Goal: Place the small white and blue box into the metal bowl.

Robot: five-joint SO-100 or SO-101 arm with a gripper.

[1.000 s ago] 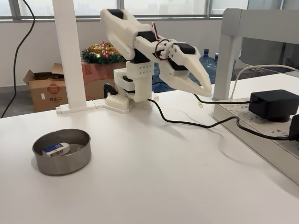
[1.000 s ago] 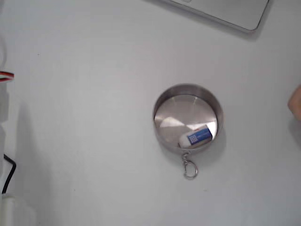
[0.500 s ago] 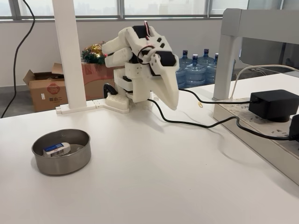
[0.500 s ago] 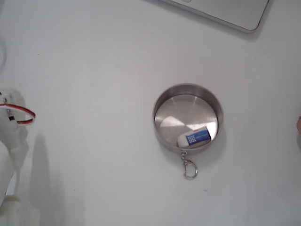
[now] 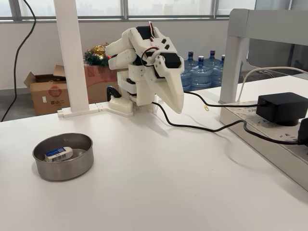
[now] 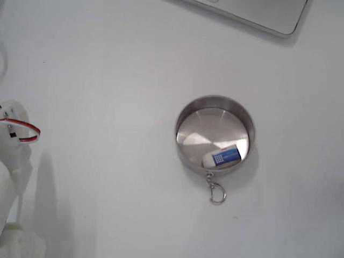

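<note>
- The small white block with a blue label and barcode, the small white and blue box, lies flat on the floor of the round, straight-sided metal bowl of brushed steel.
- In the fixed view from above, the box rests against the bowl's lower wall, with the shiny floor of the bowl bare beside it.
- A small metal clip ring lies on the white table just outside the bowl's lower rim.
- Judged from this, the placing is done: the box sits wholly inside the bowl and nothing holds it. I see nothing left to do except for the arm to rest.
- The white plastic arm is folded up over its base at the far side of the table, well apart from the bowl.
- Its gripper points down toward the table, above a black cable that runs to a black power adapter.
- The gripper carries nothing, and its two fingers appear pressed together with no gap showing between them, so I judge it closed and empty.
- In the fixed view from above, part of the arm with a red wire loop sits at the left edge, far from the bowl.
</note>
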